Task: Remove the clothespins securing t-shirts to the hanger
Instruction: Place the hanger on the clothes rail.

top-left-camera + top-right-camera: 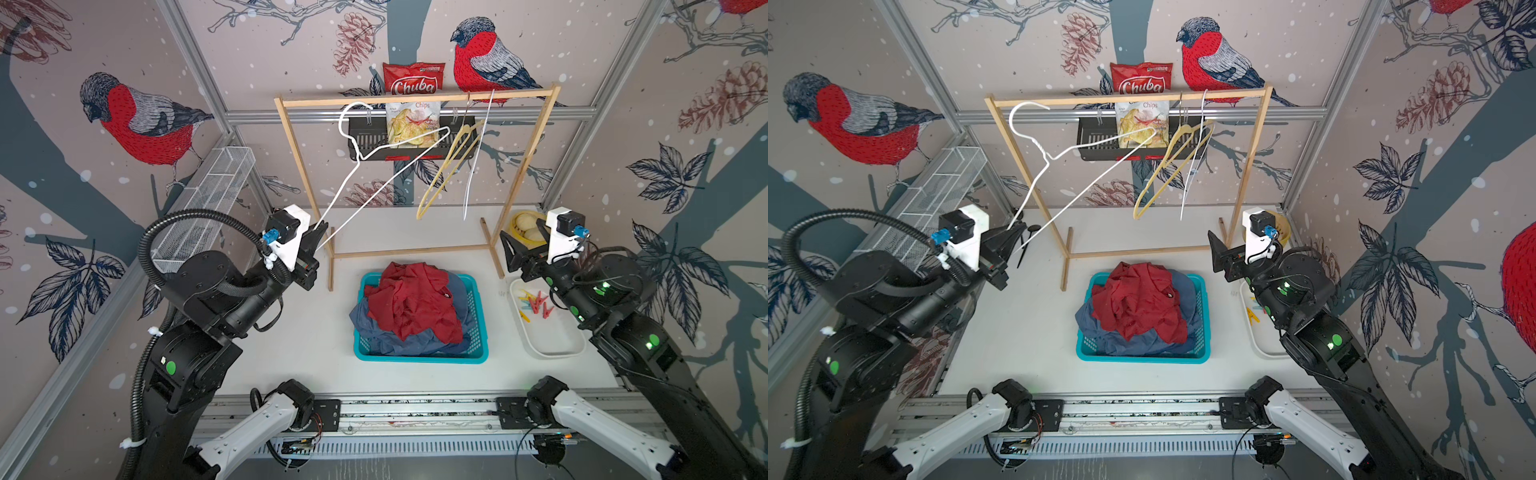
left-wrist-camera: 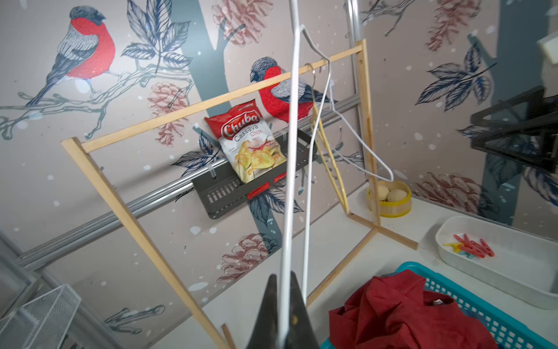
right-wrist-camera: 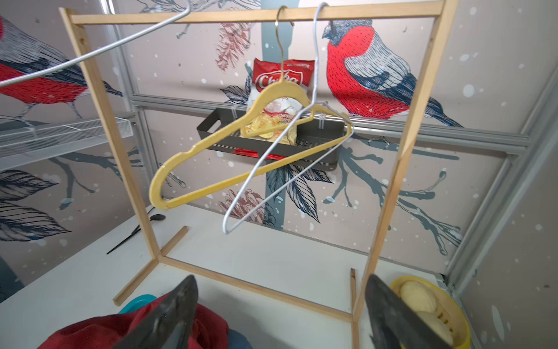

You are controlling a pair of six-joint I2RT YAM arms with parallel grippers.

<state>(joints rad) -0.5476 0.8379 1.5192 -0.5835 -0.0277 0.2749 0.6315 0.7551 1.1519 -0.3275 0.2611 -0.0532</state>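
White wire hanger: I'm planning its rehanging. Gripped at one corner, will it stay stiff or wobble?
Likely light: the white wire hanger is thin and bare, no shirt on it. Held at one corner by the left gripper, its long far end will probably wobble. The smooth wire might pivot between the jaws.
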